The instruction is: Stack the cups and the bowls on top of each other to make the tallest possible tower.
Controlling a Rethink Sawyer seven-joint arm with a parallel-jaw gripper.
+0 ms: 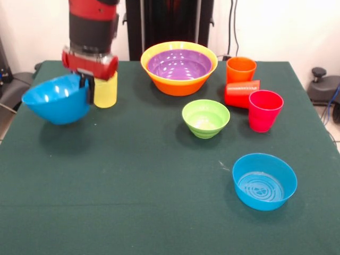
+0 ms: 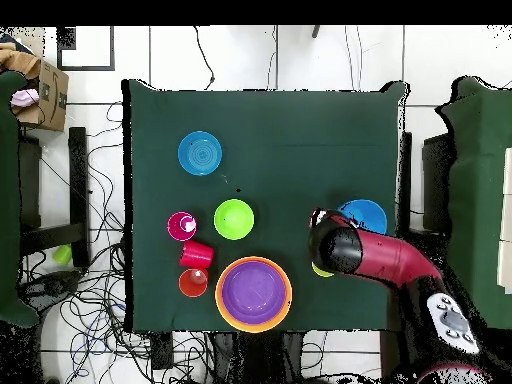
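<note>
Pinched only by its rim in the end effector (image 1: 88,85), the tilted glossy blue plastic bowl (image 1: 57,99) could slip or knock the yellow plastic tumbler (image 1: 105,91) just beside it.

Bright even light, soft shadows (glossy bowls (image 1: 179,67) glinting)

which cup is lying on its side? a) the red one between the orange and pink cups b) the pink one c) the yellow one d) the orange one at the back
a: the red cup lies tipped over on the cloth between the upright orange cup and the upright pink cup, while the yellow cup stands upright beside the claw.
</note>
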